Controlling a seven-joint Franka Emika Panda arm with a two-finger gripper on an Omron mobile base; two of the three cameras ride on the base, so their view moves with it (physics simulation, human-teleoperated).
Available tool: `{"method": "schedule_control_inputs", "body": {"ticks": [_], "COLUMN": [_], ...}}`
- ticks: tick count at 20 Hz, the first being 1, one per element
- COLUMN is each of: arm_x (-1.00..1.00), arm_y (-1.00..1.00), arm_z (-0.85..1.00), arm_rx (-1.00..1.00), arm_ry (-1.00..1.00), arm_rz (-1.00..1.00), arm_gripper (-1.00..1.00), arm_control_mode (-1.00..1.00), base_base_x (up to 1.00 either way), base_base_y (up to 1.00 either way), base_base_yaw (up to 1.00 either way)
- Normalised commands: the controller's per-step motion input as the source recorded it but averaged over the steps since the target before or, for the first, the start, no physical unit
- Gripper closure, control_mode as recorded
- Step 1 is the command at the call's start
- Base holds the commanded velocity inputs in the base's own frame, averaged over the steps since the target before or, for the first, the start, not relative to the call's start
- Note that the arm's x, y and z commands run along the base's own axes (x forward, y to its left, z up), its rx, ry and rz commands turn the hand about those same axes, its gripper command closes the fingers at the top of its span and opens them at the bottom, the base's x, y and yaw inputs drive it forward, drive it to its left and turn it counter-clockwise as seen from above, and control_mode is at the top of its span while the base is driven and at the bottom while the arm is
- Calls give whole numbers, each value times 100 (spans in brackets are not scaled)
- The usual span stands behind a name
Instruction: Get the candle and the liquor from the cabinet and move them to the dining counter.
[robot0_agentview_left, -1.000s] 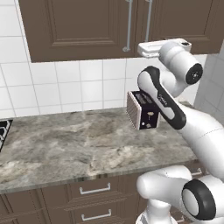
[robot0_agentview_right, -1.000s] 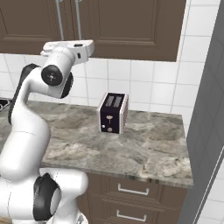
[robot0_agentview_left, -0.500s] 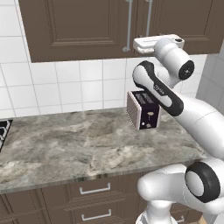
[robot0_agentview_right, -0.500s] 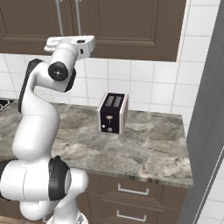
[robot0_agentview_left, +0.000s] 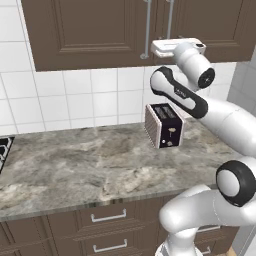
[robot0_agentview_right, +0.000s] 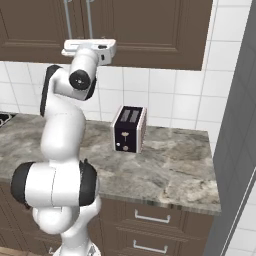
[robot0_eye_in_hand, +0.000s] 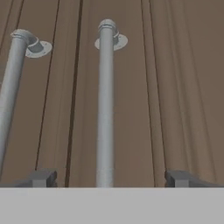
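A: From the left base camera, where do things stand?

B: The cabinet hangs shut above the tiled wall, and the arm reaches up to its two silver handles just right of centre. A toaster sits on the worktop below. The candle and bottle aren't visible, presumably behind those doors.

A: And the right base camera?

B: Same scene: the hand is raised to the cabinet just under the handles, the toaster to its lower right.

A: The hand camera?

B: The gripper is spread wide and holds nothing; one handle stands between the fingertips, and the neighbouring door's handle is to its left.

A: How will it handle?

B: I judge the bar rigid and smooth metal, so pinch it squarely mid-length and pull evenly. Later, the bottle is likely heavy and slippery, best taken around its body; the candle is light and fragile, so lift it low.

A: Any writing?

B: There's small lettering on the forearm, too small to read.
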Motion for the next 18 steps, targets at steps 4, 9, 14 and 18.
{"method": "schedule_control_inputs", "body": {"ticks": [4,9,14,18], "arm_x": [31,30,28,26], "arm_y": [-9,0,0,10], "arm_z": [0,0,0,0], "arm_rx": [0,0,0,0], "arm_ry": [0,0,0,0], "arm_rz": [1,2,0,0], "arm_gripper": [-100,-100,-100,100], "arm_control_mode": [-100,-100,-100,-100], "base_base_x": [0,0,0,0], "base_base_y": [0,0,0,0], "base_base_yaw": [0,0,0,0]}}
